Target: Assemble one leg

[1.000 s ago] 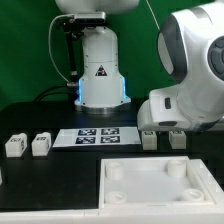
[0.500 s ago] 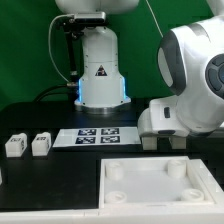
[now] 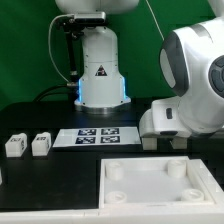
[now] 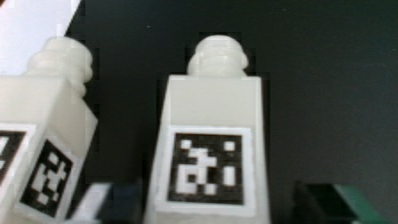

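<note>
Gripper (image 4: 222, 203) open astride the leg (image 4: 214, 130); no grasp yet.
Exterior view: arm (image 3: 195, 80) low at the exterior view's right, beyond the panel (image 3: 160, 185), partly hiding the leg. Wrist view: fingers (image 4: 329, 197) flank its tagged end, apart; second leg (image 4: 45, 120) just beside. Risk: closing finger clips neighbour, or off-centre pinch tips it.

The leg (image 4: 214, 130), a small white block with a rounded peg at one end and a black-and-white tag on its face, sits on the dark bench (image 4: 134, 60) just beside a second leg (image 4: 45, 120).
</note>
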Controlling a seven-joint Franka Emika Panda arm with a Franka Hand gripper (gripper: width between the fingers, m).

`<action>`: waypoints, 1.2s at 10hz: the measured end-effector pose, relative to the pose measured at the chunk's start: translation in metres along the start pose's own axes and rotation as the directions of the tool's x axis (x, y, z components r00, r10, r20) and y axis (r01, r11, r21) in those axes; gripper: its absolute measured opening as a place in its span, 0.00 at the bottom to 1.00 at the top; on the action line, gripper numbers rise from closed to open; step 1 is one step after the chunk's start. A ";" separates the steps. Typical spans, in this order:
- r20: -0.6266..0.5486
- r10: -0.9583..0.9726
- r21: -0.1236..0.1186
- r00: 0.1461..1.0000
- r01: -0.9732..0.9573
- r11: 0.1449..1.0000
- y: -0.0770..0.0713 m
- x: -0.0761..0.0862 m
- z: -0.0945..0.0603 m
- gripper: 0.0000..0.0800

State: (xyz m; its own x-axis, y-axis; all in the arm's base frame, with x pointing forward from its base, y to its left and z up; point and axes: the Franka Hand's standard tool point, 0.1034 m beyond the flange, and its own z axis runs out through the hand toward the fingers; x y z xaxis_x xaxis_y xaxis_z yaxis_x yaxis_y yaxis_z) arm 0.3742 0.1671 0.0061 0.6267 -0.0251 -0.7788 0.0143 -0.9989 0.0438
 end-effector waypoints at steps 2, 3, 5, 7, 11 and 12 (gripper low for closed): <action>0.000 0.000 0.000 1.000 0.000 1.000 0.000 0.000 0.000 0.36; 0.000 0.000 0.000 1.000 0.000 1.000 0.000 0.000 0.000 0.36; 0.000 0.000 0.000 1.000 0.000 1.000 0.000 0.000 0.000 0.36; 0.000 0.000 0.000 1.000 0.000 1.000 0.000 0.000 0.000 0.36; -0.102 -0.092 0.008 0.991 0.093 0.996 0.033 -0.016 -0.094 0.36; -0.080 -0.102 -0.005 0.992 0.101 0.995 0.038 -0.029 -0.110 0.36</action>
State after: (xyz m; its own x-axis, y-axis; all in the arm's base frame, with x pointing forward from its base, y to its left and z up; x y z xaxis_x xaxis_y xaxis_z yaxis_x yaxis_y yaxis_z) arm 0.4419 0.1339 0.0993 0.6823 0.0796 -0.7267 0.0816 -0.9961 -0.0324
